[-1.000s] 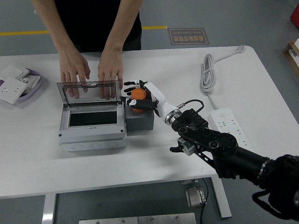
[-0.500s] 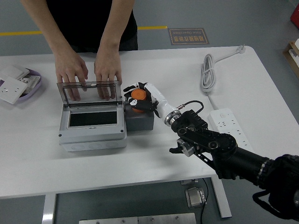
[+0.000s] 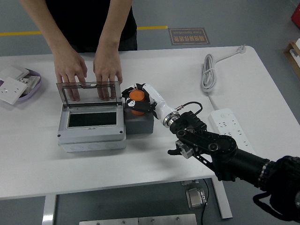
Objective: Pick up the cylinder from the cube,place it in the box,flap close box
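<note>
Across the whole lower frame lies the white table [image 3: 154, 154], its near edge at the bottom of the view and its far edge just in front of a person [image 3: 89, 18] in a black top. The person's two hands [image 3: 89, 70] rest palms down on the table behind the box, fingertips showing through the raised lid.

The right arm [image 3: 225, 152] — black, jointed, entering from the lower right corner — reaches diagonally toward the table's middle. The left arm is not in view.

The grey box [image 3: 91, 129] sits left of the table's centre. Its clear flap lid [image 3: 89, 93] stands open and upright along the box's far side; the dark interior is exposed.

A white power strip [image 3: 229, 126] lies near the right edge, partly behind the arm, and a coiled white cable [image 3: 208, 70] lies toward the far right corner. A purple tray [image 3: 33, 86] holding white switch plates sits at the left edge.

The dark grey cube [image 3: 139, 124] stands touching the box's right side.

The right hand [image 3: 140, 98] — white-shelled with black fingers — is clenched around the orange cylinder [image 3: 137, 98], fingers wrapped on both sides of it. The cylinder is over the cube's top face, beside the lid's right end; whether it touches the cube cannot be told.
</note>
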### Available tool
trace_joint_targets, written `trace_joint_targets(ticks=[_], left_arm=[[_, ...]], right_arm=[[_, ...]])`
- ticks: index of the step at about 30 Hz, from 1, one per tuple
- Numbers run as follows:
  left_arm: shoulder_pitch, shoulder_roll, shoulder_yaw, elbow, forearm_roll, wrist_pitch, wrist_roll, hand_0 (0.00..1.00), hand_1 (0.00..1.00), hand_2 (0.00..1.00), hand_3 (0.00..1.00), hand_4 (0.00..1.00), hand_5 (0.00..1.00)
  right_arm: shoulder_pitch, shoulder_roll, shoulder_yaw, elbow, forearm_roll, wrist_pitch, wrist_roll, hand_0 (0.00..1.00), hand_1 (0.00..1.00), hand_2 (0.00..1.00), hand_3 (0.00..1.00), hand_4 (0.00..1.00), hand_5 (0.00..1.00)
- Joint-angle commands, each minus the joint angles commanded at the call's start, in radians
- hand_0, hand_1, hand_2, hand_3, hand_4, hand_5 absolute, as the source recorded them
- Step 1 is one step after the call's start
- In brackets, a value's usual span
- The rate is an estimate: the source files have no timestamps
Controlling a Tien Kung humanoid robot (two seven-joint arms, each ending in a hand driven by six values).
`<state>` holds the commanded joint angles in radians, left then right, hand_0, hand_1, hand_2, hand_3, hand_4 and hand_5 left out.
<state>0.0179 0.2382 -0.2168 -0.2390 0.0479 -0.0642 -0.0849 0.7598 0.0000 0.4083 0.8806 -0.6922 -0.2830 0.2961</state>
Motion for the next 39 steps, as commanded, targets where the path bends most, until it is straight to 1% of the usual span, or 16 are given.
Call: trace_joint_targets(ticks=[5, 6, 11, 12, 17, 18, 19, 23, 24, 29, 30, 32, 35, 37, 39], left_arm=[[0.005, -0.001, 0.004, 0.002, -0.006, 0.000, 0.000, 0.629, 0.647, 0.625, 0.668, 0.722, 0.253], [0.005, 0.000, 0.005, 0.003, -0.008, 0.000, 0.000, 0.629, 0.647, 0.625, 0.668, 0.722, 0.253], [0.008, 0.000, 0.005, 0.005, -0.011, 0.000, -0.001, 0.629, 0.647, 0.625, 0.668, 0.722, 0.253], [0.008, 0.000, 0.004, 0.005, -0.011, 0.000, -0.001, 0.629, 0.647, 0.625, 0.668, 0.722, 0.253], [0.014, 0.000, 0.006, 0.006, -0.014, 0.000, -0.001, 0.629, 0.647, 0.625, 0.668, 0.722, 0.253], [0.014, 0.000, 0.006, 0.006, -0.015, 0.000, -0.001, 0.629, 0.647, 0.625, 0.668, 0.722, 0.253], [0.015, 0.000, 0.007, 0.006, -0.016, 0.000, -0.001, 0.629, 0.647, 0.625, 0.668, 0.722, 0.253], [0.016, 0.000, 0.005, 0.007, -0.015, 0.000, -0.002, 0.629, 0.647, 0.625, 0.668, 0.722, 0.253], [0.016, 0.000, 0.005, 0.007, -0.015, 0.000, -0.002, 0.629, 0.647, 0.625, 0.668, 0.722, 0.253], [0.017, 0.001, 0.007, 0.007, -0.017, 0.000, -0.001, 0.629, 0.647, 0.625, 0.668, 0.722, 0.253], [0.017, 0.002, 0.007, 0.007, -0.017, 0.000, -0.001, 0.629, 0.647, 0.625, 0.668, 0.722, 0.253], [0.017, 0.002, 0.007, 0.008, -0.018, 0.000, -0.002, 0.629, 0.647, 0.625, 0.668, 0.722, 0.253], [0.018, 0.002, 0.008, 0.008, -0.018, 0.000, -0.002, 0.629, 0.647, 0.625, 0.668, 0.722, 0.253], [0.019, 0.001, 0.009, 0.008, -0.019, 0.000, -0.002, 0.629, 0.647, 0.625, 0.668, 0.722, 0.253], [0.020, 0.001, 0.009, 0.008, -0.019, 0.000, -0.002, 0.629, 0.647, 0.625, 0.668, 0.722, 0.253]], right_arm=[[0.011, 0.000, 0.028, 0.053, -0.006, -0.008, 0.002, 0.695, 0.578, 0.492, 0.414, 0.002, 0.002], [0.013, 0.000, 0.033, 0.063, -0.007, -0.010, 0.002, 0.619, 0.569, 0.493, 0.388, 0.002, 0.002], [0.019, 0.000, 0.055, 0.116, -0.032, -0.033, -0.005, 0.619, 0.569, 0.493, 0.388, 0.002, 0.002], [0.018, 0.000, 0.058, 0.127, -0.046, -0.042, -0.008, 0.498, 0.550, 0.477, 0.354, 0.002, 0.002], [0.012, 0.000, 0.067, 0.172, -0.129, -0.086, -0.031, 0.498, 0.550, 0.477, 0.354, 0.002, 0.002], [0.011, 0.000, 0.068, 0.176, -0.141, -0.092, -0.035, 0.453, 0.475, 0.459, 0.327, 0.014, 0.002], [0.009, 0.000, 0.069, 0.178, -0.151, -0.098, -0.038, 0.453, 0.475, 0.459, 0.327, 0.014, 0.002], [0.008, 0.000, 0.077, 0.169, -0.164, -0.109, -0.045, 0.453, 0.475, 0.459, 0.327, 0.014, 0.002], [0.009, 0.000, 0.080, 0.163, -0.164, -0.111, -0.046, 0.200, 0.243, 0.362, 0.281, 0.002, 0.002], [0.022, -0.001, 0.083, 0.112, -0.158, -0.110, -0.050, 0.200, 0.243, 0.362, 0.281, 0.002, 0.002], [0.024, -0.002, 0.082, 0.102, -0.156, -0.110, -0.050, 0.185, 0.241, 0.353, 0.283, 0.002, 0.002], [0.029, -0.007, 0.079, 0.068, -0.149, -0.108, -0.050, 0.185, 0.241, 0.353, 0.283, 0.002, 0.002], [0.031, -0.015, 0.081, 0.039, -0.141, -0.106, -0.049, 0.185, 0.241, 0.353, 0.283, 0.002, 0.002], [0.030, -0.021, 0.089, 0.031, -0.140, -0.106, -0.048, 0.185, 0.238, 0.350, 0.281, 0.002, 0.002], [0.026, -0.028, 0.104, 0.038, -0.145, -0.106, -0.049, 0.185, 0.238, 0.350, 0.281, 0.002, 0.002]])
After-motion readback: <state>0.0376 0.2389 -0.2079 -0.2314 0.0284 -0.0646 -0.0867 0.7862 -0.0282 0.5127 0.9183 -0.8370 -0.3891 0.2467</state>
